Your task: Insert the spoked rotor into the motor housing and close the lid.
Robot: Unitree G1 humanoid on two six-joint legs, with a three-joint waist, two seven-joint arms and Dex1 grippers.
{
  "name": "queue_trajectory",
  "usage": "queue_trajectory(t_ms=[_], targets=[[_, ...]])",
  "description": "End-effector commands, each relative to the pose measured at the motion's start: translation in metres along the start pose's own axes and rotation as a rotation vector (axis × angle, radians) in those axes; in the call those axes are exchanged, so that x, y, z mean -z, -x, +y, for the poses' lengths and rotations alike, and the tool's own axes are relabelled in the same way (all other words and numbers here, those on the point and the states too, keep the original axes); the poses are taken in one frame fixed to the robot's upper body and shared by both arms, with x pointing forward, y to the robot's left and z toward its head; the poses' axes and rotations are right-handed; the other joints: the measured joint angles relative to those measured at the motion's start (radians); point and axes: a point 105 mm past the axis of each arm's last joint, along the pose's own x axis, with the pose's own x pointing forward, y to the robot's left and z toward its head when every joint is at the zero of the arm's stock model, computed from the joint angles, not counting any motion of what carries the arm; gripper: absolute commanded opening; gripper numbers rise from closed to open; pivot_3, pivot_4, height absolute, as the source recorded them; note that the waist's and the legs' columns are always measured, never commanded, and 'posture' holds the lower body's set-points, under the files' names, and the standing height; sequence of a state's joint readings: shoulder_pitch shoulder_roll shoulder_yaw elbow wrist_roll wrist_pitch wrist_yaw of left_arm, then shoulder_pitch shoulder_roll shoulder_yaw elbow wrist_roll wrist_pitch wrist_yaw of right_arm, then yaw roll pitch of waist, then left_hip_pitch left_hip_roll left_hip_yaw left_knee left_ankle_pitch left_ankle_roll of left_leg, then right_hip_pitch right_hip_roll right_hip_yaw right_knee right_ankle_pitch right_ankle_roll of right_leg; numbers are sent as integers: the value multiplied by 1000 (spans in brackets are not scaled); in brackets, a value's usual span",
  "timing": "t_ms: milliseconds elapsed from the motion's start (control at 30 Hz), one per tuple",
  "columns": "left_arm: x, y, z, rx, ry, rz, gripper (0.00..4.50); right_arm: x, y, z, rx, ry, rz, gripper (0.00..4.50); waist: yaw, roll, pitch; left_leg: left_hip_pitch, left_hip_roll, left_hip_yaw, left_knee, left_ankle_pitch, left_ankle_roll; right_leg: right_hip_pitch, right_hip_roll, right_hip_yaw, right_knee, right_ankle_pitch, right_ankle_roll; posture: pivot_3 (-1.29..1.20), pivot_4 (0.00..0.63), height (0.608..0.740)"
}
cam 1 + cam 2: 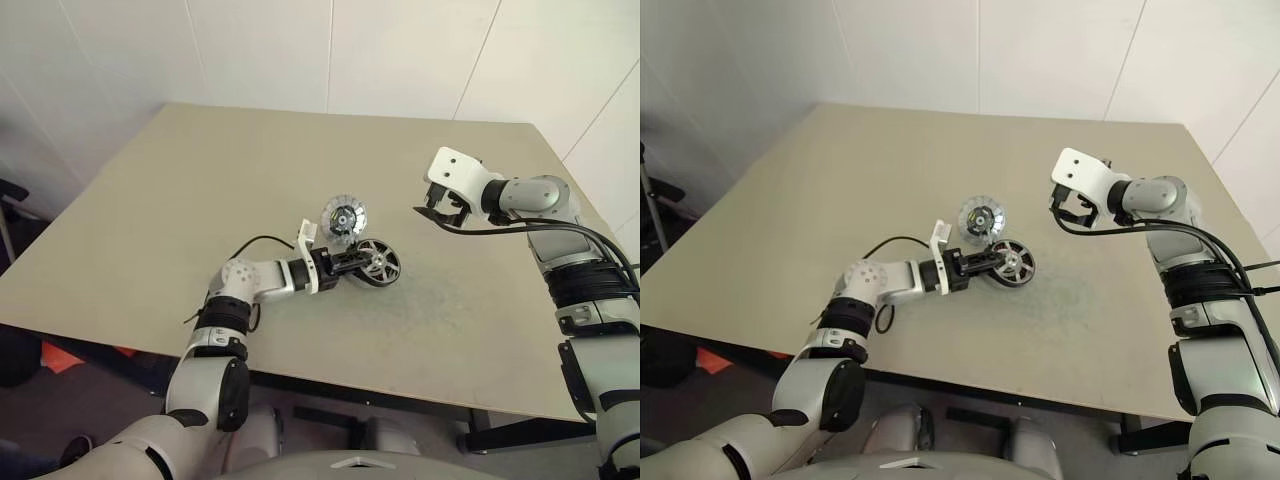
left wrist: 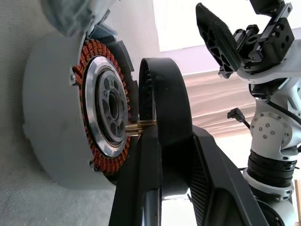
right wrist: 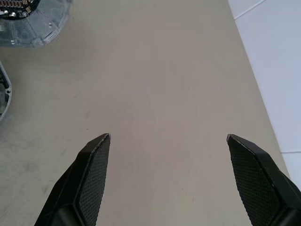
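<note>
We see a broad beige counter (image 1: 250,160) with a matte top, its far edge set close to a white wall (image 1: 300,50) of large panels with thin seams. Below the counter's near left corner lies dark floor, with something orange (image 1: 60,357) on it.

Beige table (image 1: 200,200) bears the lid (image 1: 344,217).

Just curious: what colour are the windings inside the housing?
Copper-orange windings ring the housing; the left wrist view shows them best.
</note>
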State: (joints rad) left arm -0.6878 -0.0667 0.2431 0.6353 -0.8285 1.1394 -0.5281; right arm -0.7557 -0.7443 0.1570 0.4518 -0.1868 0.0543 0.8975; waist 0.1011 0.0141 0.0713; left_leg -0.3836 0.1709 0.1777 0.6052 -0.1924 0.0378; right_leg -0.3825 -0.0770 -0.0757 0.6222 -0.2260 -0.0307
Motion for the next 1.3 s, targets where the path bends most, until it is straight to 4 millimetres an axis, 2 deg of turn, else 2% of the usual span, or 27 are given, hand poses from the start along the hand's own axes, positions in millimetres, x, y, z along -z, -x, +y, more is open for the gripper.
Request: queue_trajectory(t_ms=[33,267,567,833,1000,1067,1233,1300], targets=[[-8,-5,-11,46,-13,-35,404,-14,7,-13,50,18,-50,4500,0,0,0,0,0,0,0,0,0,0,0,0,0,0,0,0,0,740],[-23,-2,-26,159,28,-132,404,-15,5,-12,43,25,-51,4500,0,0,0,0,0,0,2,0,0,1,0,0,1,0,0,0,0,740],[-21,-1,-24,146,45,-119,404,-17,3,-12,39,27,-55,4500,-1,0,0,0,0,0,2,-1,1,1,0,0,1,0,0,0,0,740],[-5,-9,4,10,99,-57,404,-17,3,-10,37,25,-58,4500,-1,0,0,0,0,0,2,-1,1,1,0,0,1,0,0,0,0,740],[-7,-10,9,-13,89,-78,404,-15,5,-10,38,26,-54,4500,0,0,0,1,0,0,2,-1,1,2,0,0,1,0,0,0,0,740],[-8,-9,8,-2,75,-85,1129,-15,5,-10,39,28,-52,4500,0,0,0,3,0,0,2,-1,1,4,0,0,1,0,0,0,0,740],[-11,-6,5,-1,63,-92,2570,-15,5,-11,40,28,-54,4500,-1,0,0,10,0,0,1,-3,-3,13,0,0,-2,0,0,0,0,740],[-12,-1,1,11,44,-80,2570,-16,4,-11,41,29,-56,4500,-2,0,0,13,0,0,1,-3,-3,15,0,0,-3,0,1,0,0,740]])
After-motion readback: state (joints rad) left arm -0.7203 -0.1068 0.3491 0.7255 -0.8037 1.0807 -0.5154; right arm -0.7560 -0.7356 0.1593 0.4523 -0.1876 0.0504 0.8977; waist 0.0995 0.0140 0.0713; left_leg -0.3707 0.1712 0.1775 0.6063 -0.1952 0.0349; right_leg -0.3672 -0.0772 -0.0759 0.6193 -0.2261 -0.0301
